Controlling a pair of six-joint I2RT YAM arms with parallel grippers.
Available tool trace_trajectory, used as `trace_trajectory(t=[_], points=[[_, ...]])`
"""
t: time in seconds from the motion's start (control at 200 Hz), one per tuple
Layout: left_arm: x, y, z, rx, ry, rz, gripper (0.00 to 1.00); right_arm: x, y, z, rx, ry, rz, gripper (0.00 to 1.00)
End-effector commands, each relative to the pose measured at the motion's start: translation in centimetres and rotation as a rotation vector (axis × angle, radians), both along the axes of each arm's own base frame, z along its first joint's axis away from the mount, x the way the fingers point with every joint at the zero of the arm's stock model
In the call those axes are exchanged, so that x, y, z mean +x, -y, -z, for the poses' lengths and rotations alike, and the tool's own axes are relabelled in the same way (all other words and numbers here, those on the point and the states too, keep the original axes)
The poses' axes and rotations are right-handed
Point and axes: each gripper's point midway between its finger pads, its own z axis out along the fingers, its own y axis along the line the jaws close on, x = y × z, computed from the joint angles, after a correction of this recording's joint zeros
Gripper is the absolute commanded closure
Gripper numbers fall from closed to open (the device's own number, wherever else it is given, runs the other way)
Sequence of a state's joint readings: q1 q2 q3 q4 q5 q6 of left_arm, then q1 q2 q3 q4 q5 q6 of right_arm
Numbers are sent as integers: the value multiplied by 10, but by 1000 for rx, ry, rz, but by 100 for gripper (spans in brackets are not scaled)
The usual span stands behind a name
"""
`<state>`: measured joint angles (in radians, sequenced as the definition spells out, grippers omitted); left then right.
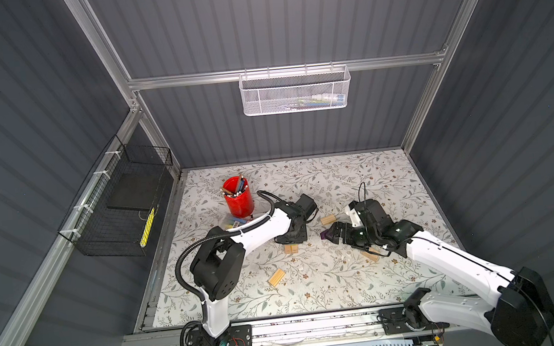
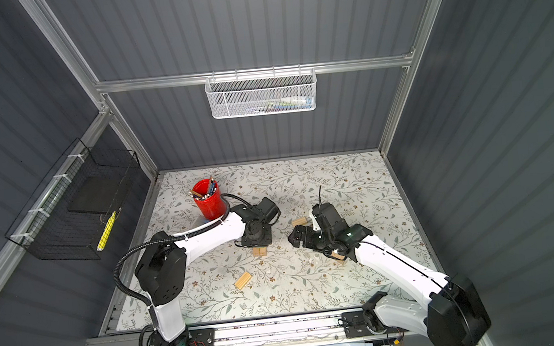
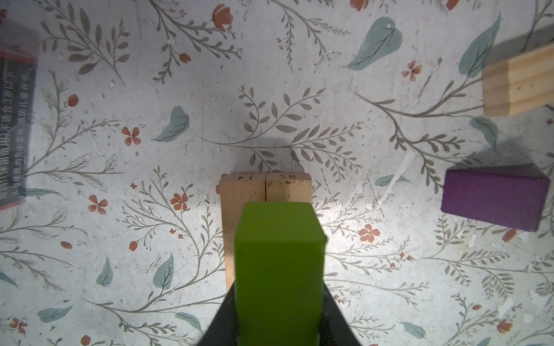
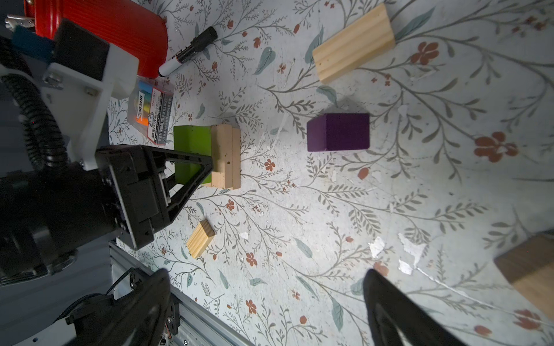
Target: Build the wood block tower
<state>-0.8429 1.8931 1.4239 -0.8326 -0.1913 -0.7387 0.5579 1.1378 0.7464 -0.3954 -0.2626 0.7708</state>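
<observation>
Left gripper (image 3: 277, 314) clamps the lime-green block (image 3: 278, 254), its long axis in line with the two pale wood bricks (image 3: 263, 188) beneath on the worktop (image 3: 389, 269); contact I cannot tell. Right gripper (image 4: 269, 287) gapes empty, the purple block (image 4: 338, 131) lying straight ahead, nearer that arm.

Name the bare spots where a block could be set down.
Free: the floral table's far right corner, behind the right gripper; also the near strip between the grooved pale wood brick and the front rail. Crowded: the middle, around the lime-green wooden block and purple wooden block.
</observation>
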Motion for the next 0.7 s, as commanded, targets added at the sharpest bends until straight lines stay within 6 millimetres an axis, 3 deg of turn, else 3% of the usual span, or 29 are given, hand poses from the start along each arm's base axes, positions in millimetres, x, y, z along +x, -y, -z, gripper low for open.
trace_trajectory(t=[0.0,0.335,0.435,0.47,0.695], points=[[-1,-2,8,22,-9,-12,100,-1,2,5,-4,-16,9,1],[-1,-3,14,38,-14,-12,100,-2,3,6,-4,-19,11,1],[-1,-8,15,57,-16,-24,100,-2,3,7,-5,-20,11,1],[-8,-16,24,78,-36,-24,100,-2,4,8,-5,-22,14,1],[-9,-17,22,71,-38,-30,97,-3,3,8,-3,-23,11,1]])
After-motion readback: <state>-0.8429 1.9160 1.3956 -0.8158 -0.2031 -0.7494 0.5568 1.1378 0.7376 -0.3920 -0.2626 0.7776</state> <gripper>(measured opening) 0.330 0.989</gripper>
